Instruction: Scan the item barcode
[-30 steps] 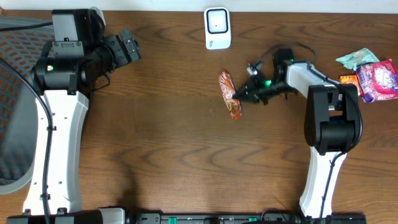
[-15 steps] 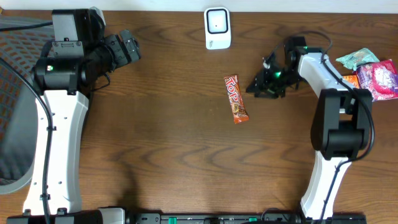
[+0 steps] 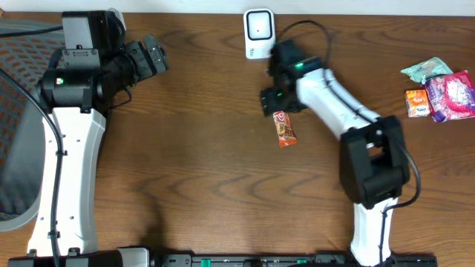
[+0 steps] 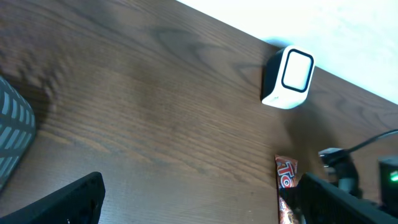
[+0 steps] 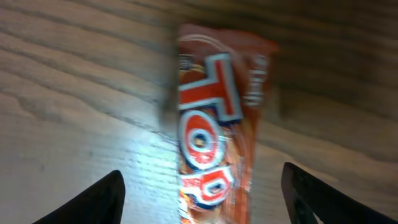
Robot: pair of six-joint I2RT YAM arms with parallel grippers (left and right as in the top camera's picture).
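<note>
The right pincer hangs wide open and empty over one end of the orange-red wrapped candy bar, which lies flat on the brown wooden surface. The white box-shaped scanner stands near, beyond it. The colourful snack packets lie well apart, rightward. The left pincer is open and empty.

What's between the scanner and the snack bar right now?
The right tool, over the snack bar's top end, below the scanner; the overhead view shows it.

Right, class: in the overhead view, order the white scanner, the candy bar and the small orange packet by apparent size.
1. white scanner
2. candy bar and small orange packet: too alike to rank; the right hand hides the bar's top end.
</note>
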